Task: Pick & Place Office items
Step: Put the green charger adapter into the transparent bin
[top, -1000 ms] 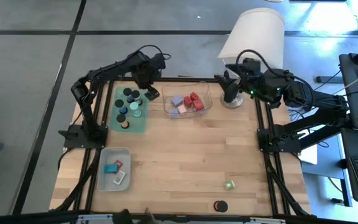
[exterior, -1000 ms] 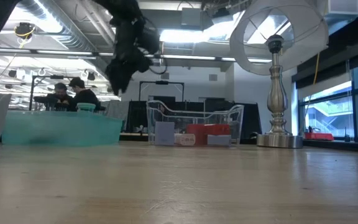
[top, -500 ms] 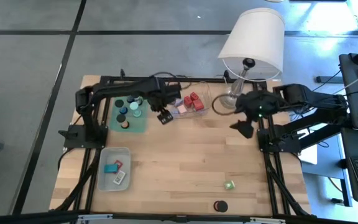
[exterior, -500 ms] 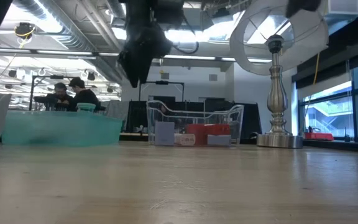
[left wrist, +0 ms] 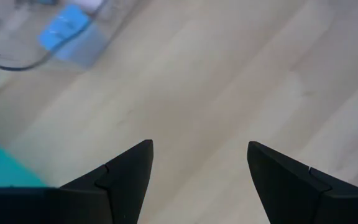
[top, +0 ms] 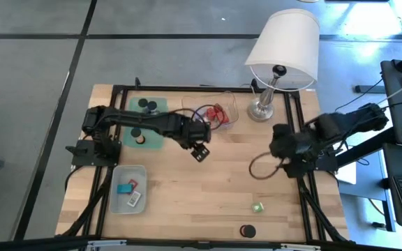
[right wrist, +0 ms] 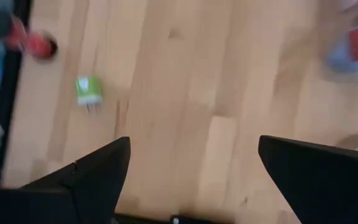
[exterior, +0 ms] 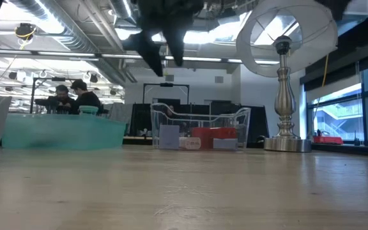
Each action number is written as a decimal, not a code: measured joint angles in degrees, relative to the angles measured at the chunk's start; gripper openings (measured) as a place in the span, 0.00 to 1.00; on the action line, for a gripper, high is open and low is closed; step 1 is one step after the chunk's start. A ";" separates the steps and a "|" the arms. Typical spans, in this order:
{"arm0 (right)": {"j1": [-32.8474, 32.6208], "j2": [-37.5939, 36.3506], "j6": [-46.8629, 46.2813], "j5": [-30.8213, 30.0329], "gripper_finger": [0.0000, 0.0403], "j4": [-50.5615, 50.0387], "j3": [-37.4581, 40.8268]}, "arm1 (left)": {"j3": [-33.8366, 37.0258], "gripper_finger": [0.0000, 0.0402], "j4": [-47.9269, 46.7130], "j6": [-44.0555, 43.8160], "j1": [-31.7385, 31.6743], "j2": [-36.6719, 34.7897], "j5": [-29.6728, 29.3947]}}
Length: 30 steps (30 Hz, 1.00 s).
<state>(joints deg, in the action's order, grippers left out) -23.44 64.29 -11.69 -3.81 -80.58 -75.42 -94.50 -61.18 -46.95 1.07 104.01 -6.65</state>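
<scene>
Since two pieces lie unsorted by the near edge, a small green block and a black round cap, both grippers, left and right, hover above bare wood, fingers apart and empty, probably ready to fetch.

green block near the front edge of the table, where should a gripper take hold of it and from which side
Probably straight down from above, closing on two opposite sides of the green block. It lies alone on bare wood, apart from the black round cap, so nothing crowds its sides. The right wrist view shows something small projecting from one end; grip across the body instead. The open right gripper is nearest.
</scene>
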 joint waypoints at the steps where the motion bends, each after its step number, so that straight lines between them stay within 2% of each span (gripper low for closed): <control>1: -0.77 0.00 0.30 0.08 0.89 0.72 2.20 | 0.00 0.64 0.87 -1.23 0.89 0.00 -0.53; 8: -8.97 0.09 0.61 1.73 0.87 16.59 20.48 | 0.00 0.64 2.97 -6.83 5.86 0.00 -3.76; 13: -14.62 0.09 0.46 1.92 0.82 34.07 30.08 | 0.00 0.64 2.97 -7.96 7.75 0.00 -4.18; 20: -18.90 2.10 -2.51 3.23 0.78 62.09 41.60 | 0.00 0.64 2.93 -7.88 7.93 0.00 -4.18; 23: -20.39 4.85 -2.90 3.21 0.78 70.89 45.05 | 0.00 0.64 2.93 -7.82 7.22 0.00 -3.73; 30: -22.37 14.86 -2.86 1.43 0.78 79.76 46.36 | 0.00 0.64 2.92 -3.65 5.94 0.00 -1.06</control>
<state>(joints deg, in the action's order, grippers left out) -45.80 79.15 -14.55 -2.38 -0.81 -29.06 -94.50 -58.26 -50.60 7.00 104.01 -7.71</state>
